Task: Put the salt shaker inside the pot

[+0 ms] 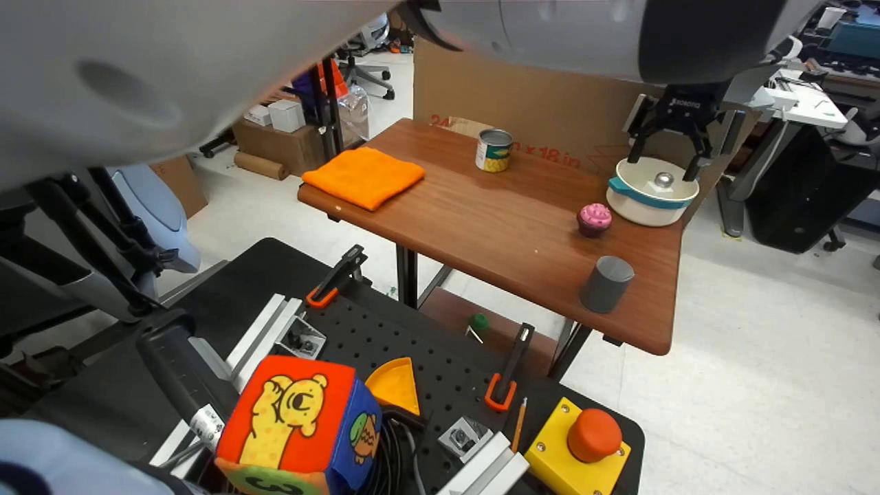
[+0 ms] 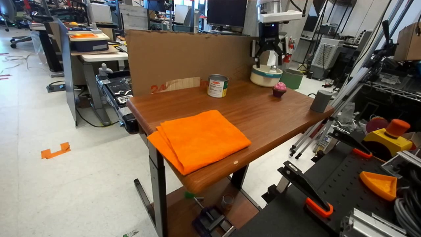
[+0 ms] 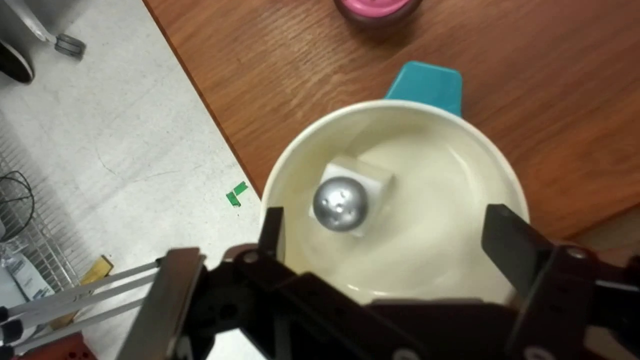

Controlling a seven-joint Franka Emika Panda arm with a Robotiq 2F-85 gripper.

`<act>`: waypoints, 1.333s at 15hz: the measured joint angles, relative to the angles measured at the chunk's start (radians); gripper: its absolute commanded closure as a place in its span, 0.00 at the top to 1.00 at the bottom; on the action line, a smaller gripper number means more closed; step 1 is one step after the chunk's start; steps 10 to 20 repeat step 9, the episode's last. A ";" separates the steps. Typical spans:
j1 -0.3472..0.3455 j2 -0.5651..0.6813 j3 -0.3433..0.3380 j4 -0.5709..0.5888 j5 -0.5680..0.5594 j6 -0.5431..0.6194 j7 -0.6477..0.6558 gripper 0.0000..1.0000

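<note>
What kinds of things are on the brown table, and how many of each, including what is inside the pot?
Vessels: 3 (cream pot, grey cup, labelled tin can)
Shakers: 1 (salt shaker, inside the pot)
Cupcakes: 1 (pink-topped cupcake)
Cloths: 1 (folded orange cloth)
Total: 6

Brown wood-topped table (image 1: 481,213) on pale floor (image 1: 763,344); cardboard panel (image 2: 184,56) standing along one edge; black monitor (image 2: 227,12) beyond.

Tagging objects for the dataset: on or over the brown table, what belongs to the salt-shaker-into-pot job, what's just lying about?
Job:
pot
salt shaker, standing inside it
fingers, open

Lying about:
orange cloth
tin can
pink-topped cupcake
grey cylinder
</note>
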 measured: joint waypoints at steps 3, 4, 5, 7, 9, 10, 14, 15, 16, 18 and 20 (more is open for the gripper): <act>0.018 -0.037 0.004 0.021 0.005 0.035 -0.006 1.00; 0.021 -0.059 0.020 0.021 0.032 0.002 -0.005 1.00; 0.022 -0.082 0.041 0.017 0.057 -0.050 -0.007 1.00; 0.027 -0.100 0.044 0.015 0.058 -0.061 -0.006 1.00; 0.024 -0.090 0.042 0.011 0.058 -0.057 -0.006 1.00; 0.024 -0.090 0.042 0.011 0.058 -0.057 -0.006 1.00; 0.024 -0.090 0.042 0.011 0.058 -0.057 -0.006 1.00; 0.024 -0.090 0.042 0.011 0.058 -0.057 -0.006 1.00; 0.024 -0.090 0.042 0.011 0.058 -0.057 -0.006 1.00; 0.024 -0.090 0.042 0.011 0.058 -0.057 -0.006 1.00; 0.024 -0.090 0.042 0.011 0.058 -0.057 -0.006 1.00</act>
